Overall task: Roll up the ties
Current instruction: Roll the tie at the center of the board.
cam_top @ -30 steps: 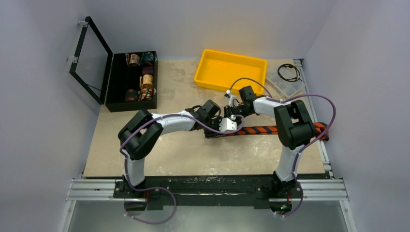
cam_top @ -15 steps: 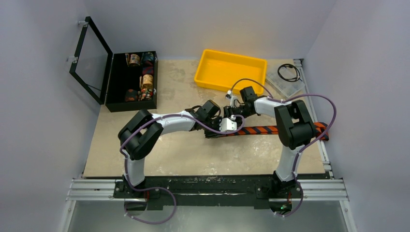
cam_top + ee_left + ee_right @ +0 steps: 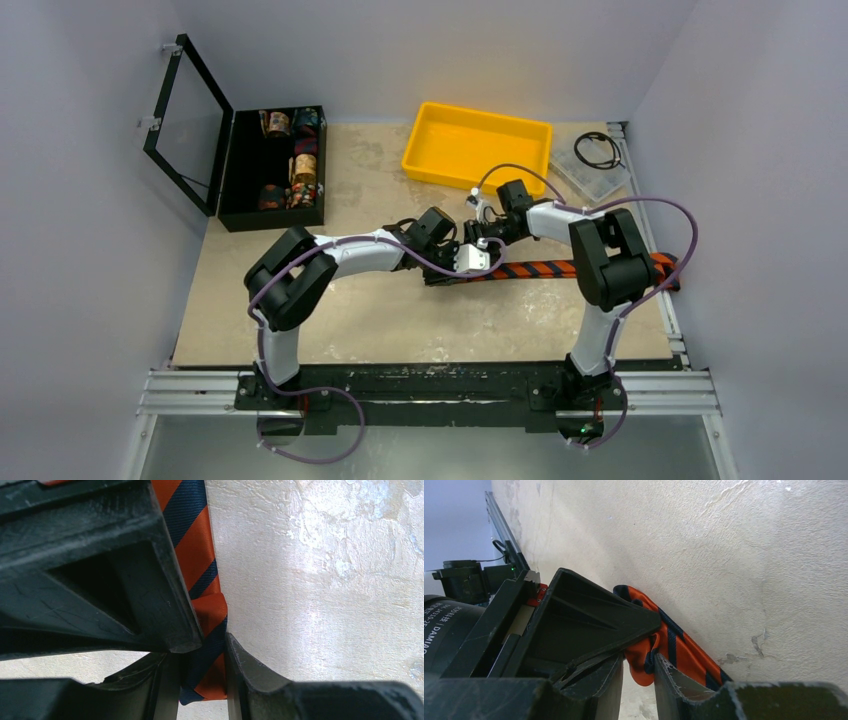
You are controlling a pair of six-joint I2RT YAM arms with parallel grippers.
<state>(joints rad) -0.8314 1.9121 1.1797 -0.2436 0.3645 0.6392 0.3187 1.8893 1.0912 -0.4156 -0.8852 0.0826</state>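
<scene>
The tie (image 3: 560, 268), striped orange and dark navy, lies flat across the table from the middle to the right edge. Its narrow left end sits where both grippers meet. My left gripper (image 3: 452, 270) has its jaws closed across that end. In the left wrist view the tie (image 3: 202, 605) fills the gap of the left gripper (image 3: 202, 680). My right gripper (image 3: 478, 250) comes in from behind. In the right wrist view, the right gripper (image 3: 638, 680) pinches a folded bunch of the tie (image 3: 679, 647) right beside the left gripper's finger (image 3: 589, 620).
A black box (image 3: 270, 218) with its lid (image 3: 185, 125) open stands at the back left and holds several patterned fabric rolls (image 3: 303, 170). A yellow tray (image 3: 412, 150) sits at the back centre. A clear case with a black cable (image 3: 592, 160) lies at the back right.
</scene>
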